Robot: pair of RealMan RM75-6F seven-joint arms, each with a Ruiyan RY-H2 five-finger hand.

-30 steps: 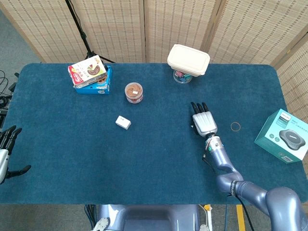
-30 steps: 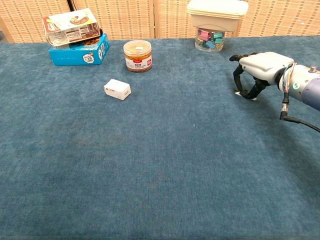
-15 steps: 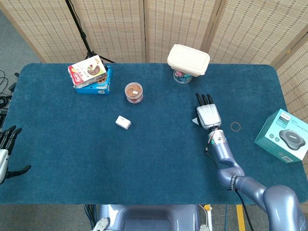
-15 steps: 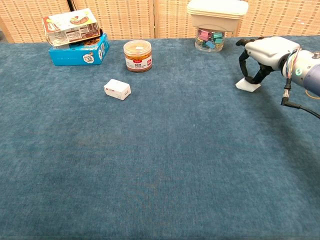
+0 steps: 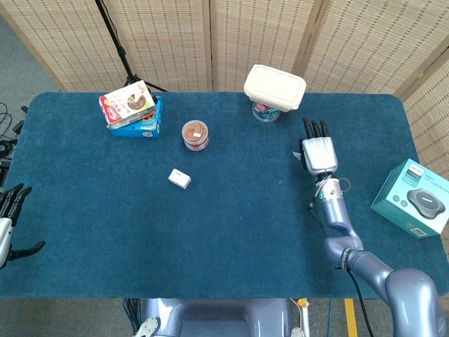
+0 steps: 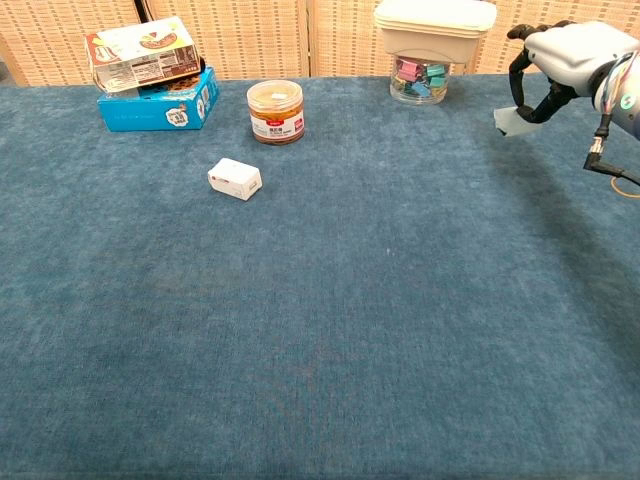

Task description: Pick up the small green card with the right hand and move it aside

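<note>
The right hand (image 6: 565, 60) hangs above the tabletop (image 6: 320, 330) toward its far right corner, fingers (image 6: 520, 85) curled down and pinching the small pale card (image 6: 515, 121). The card appears clear of the cloth, so the grip looks made for carrying it off sideways rather than sliding it. It hangs near the lidded tub of clips (image 6: 433, 45), just to its right. The left hand (image 5: 8, 217) hovers over the near left edge, fingers spread and holding nothing. The jar (image 6: 275, 110), snack box (image 6: 150, 75) and small white box (image 6: 235, 179) sit well apart from the carry.
</note>
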